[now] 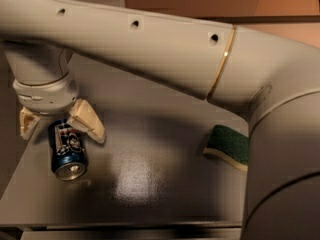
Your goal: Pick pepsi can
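- The can [67, 151] lies on its side on the left part of the counter [160, 184], with one silver end toward the camera
- The end effector [61, 133] is over the can's far end, its two fingers spread wide, one on each side
- A sponge [227, 146] lies well apart at the right, partly behind the arm [165, 49]

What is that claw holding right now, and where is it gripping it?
Nothing yet. The gripper is open, its fingers straddling the far end of the pepsi can, which lies on the table.
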Robot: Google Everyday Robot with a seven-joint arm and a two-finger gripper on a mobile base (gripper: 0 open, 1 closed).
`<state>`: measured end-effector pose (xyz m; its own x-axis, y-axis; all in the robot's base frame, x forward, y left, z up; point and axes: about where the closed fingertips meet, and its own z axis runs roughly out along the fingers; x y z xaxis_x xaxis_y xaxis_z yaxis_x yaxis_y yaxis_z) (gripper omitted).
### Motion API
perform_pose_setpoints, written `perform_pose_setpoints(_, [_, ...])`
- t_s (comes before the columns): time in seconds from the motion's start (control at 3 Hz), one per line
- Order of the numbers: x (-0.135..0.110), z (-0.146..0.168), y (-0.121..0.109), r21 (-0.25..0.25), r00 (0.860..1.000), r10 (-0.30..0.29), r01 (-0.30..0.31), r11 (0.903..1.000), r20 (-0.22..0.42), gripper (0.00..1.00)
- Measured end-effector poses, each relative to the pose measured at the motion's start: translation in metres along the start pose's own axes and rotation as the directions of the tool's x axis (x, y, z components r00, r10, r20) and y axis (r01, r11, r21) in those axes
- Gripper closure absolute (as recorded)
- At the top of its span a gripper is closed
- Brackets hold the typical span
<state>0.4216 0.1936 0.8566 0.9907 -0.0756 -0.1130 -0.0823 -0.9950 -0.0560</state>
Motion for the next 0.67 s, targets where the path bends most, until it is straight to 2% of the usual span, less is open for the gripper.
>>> perform_pose_setpoints(0.67, [0.0003,0.0038,-0.0035,-0.015,1.0,-0.013,0.013,0.9998,0.009,0.64])
